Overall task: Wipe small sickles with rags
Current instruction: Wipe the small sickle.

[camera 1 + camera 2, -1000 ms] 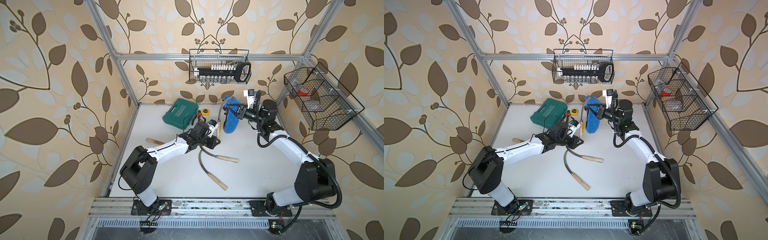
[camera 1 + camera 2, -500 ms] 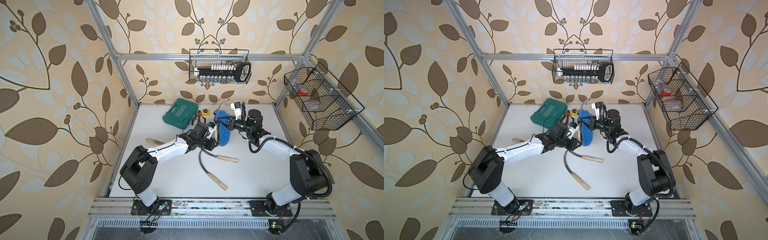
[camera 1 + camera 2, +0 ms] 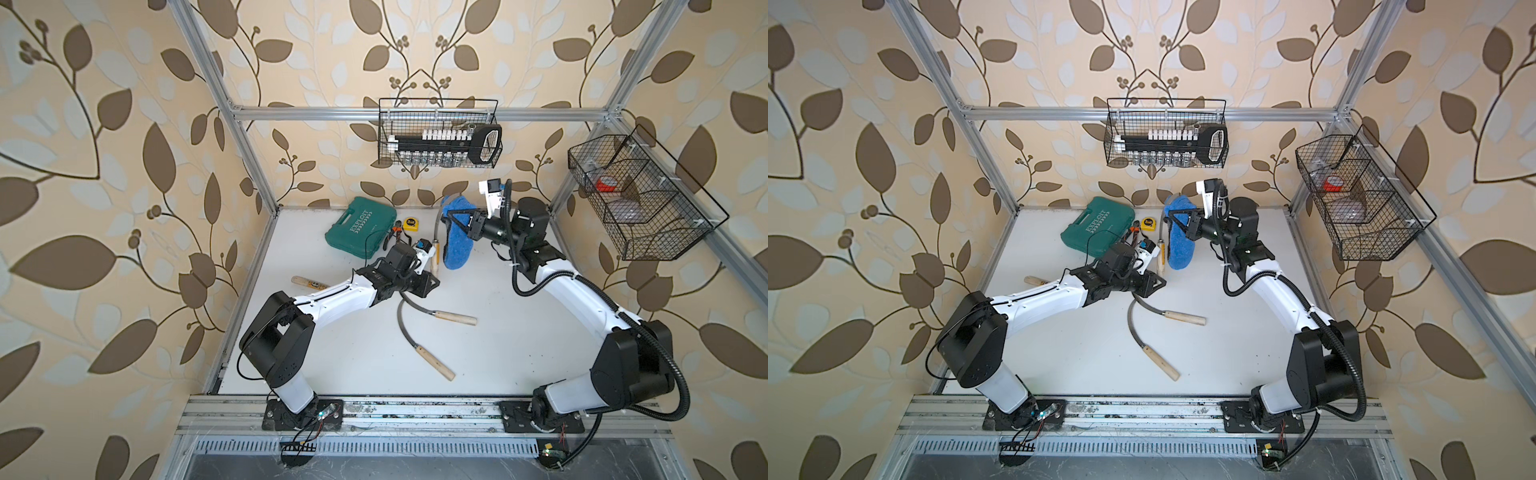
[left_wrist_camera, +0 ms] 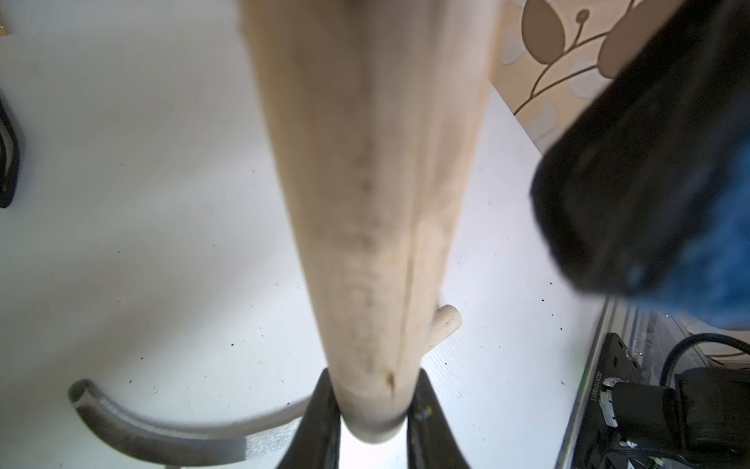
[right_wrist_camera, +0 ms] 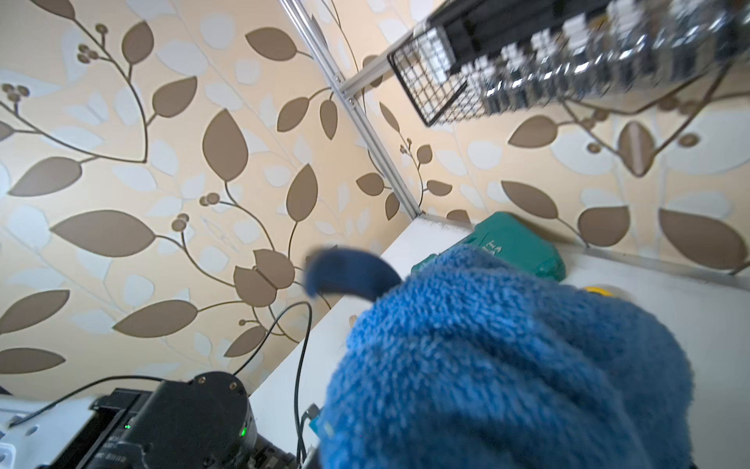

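Note:
My left gripper (image 3: 430, 279) is shut on the butt of a small sickle's pale wooden handle (image 4: 373, 203) and holds it raised. Its grey blade (image 3: 437, 224) rises beside the blue fluffy rag (image 3: 457, 241). My right gripper (image 3: 453, 218) is shut on that rag, which hangs just to the right of the held sickle. In the right wrist view the rag (image 5: 507, 365) hides the jaws. Two more sickles lie on the white table, one (image 3: 453, 318) by the left gripper and one (image 3: 434, 365) nearer the front. A further handle (image 3: 307, 282) shows beyond the left arm.
A teal tool case (image 3: 361, 230), a yellow tape measure (image 3: 410, 223) and pliers (image 3: 395, 237) sit at the back of the table. A wire basket (image 3: 440, 137) hangs on the back wall and another (image 3: 640, 203) on the right wall.
The right arm swung the rag left against the held sickle, then drew it back to the right and up. The left arm and its sickle stayed in place.

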Robot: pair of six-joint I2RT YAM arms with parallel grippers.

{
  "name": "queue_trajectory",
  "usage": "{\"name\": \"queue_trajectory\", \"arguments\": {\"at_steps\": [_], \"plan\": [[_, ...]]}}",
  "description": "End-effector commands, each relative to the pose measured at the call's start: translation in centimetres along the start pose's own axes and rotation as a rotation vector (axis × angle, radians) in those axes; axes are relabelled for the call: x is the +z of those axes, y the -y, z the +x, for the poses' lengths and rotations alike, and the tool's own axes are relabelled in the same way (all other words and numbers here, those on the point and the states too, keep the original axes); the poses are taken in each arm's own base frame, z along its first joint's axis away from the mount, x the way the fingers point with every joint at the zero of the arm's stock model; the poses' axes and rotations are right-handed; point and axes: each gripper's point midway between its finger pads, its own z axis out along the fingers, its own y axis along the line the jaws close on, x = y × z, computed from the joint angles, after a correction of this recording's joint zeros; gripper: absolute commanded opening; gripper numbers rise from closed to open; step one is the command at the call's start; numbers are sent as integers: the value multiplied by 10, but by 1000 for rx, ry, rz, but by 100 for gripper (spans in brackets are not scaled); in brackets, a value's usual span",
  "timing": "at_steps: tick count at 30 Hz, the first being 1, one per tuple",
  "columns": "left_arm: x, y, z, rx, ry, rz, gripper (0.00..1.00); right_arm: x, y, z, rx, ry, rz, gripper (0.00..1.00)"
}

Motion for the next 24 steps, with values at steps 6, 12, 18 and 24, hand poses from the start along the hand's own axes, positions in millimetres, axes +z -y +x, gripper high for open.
{"name": "queue_trajectory", "arguments": {"at_steps": [6, 12, 18, 24], "plan": [[-5, 11, -6, 28, 13, 24, 0, 6, 1, 48, -38, -36, 5, 15], [-6, 11, -7, 27, 16, 24, 0, 11, 26, 100, 16, -101, 21, 15], [-10, 11, -7, 27, 30, 24, 0, 13, 46, 110, 35, -115, 73, 12], [-13, 17, -6, 33, 42, 51, 0, -8, 78, 83, 138, -24, 84, 11]]}}
